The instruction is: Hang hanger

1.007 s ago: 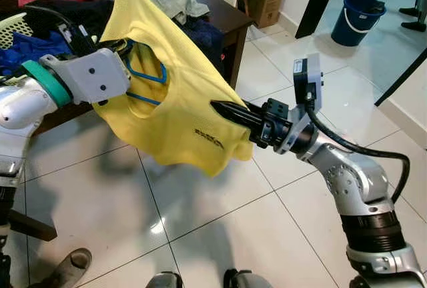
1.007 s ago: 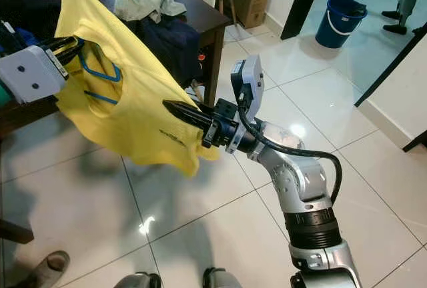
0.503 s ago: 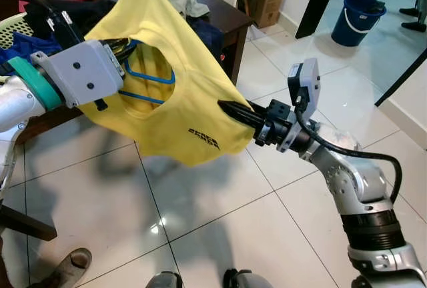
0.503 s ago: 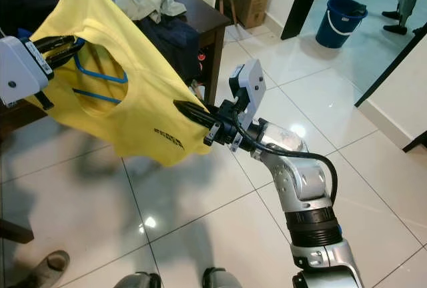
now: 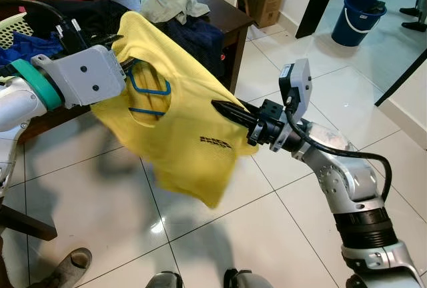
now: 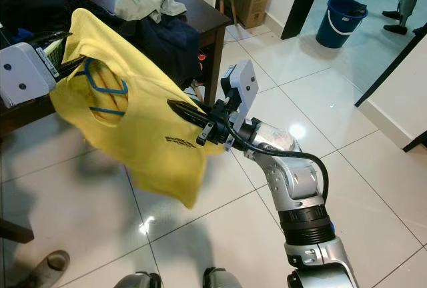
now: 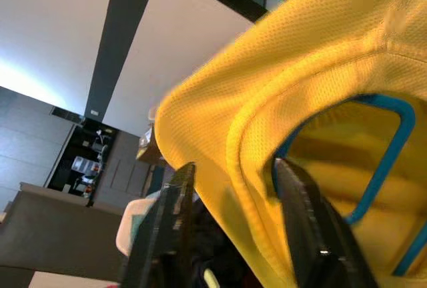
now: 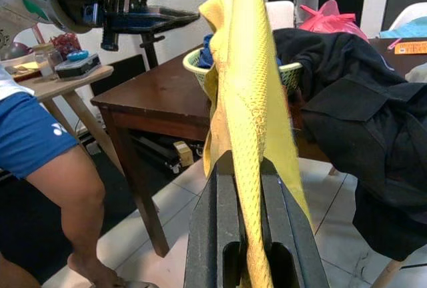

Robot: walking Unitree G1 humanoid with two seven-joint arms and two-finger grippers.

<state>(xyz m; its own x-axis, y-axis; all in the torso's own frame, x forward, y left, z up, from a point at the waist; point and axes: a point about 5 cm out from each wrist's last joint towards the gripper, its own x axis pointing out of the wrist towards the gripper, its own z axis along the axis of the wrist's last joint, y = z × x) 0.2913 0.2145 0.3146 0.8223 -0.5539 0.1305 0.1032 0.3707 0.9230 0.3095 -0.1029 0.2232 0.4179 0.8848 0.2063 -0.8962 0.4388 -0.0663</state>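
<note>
Two grippers are at one yellow shirt (image 5: 180, 135) in the air, between the dark table (image 5: 220, 15) and the white tiled floor (image 5: 280, 235). On the left, our left gripper (image 5: 120, 68) has its fingers open wide around the shoulder fabric by the neck opening; in the left wrist view the cloth fold runs between the two fingers (image 7: 303, 228). The blue hanger (image 5: 148, 88) sits inside the shirt and we see it through the neck hole. On the right, our right gripper (image 5: 223, 109) pinches the lower side of the shirt, the cloth pressed tight between its fingers.

We think the main risk is that the hanger slips out of the neck hole, because the left fingers are open. A pull from the right gripper may also drag the shirt off.

The hanger's long axis seems to run roughly level, left to right. Its hook is hidden.
</note>
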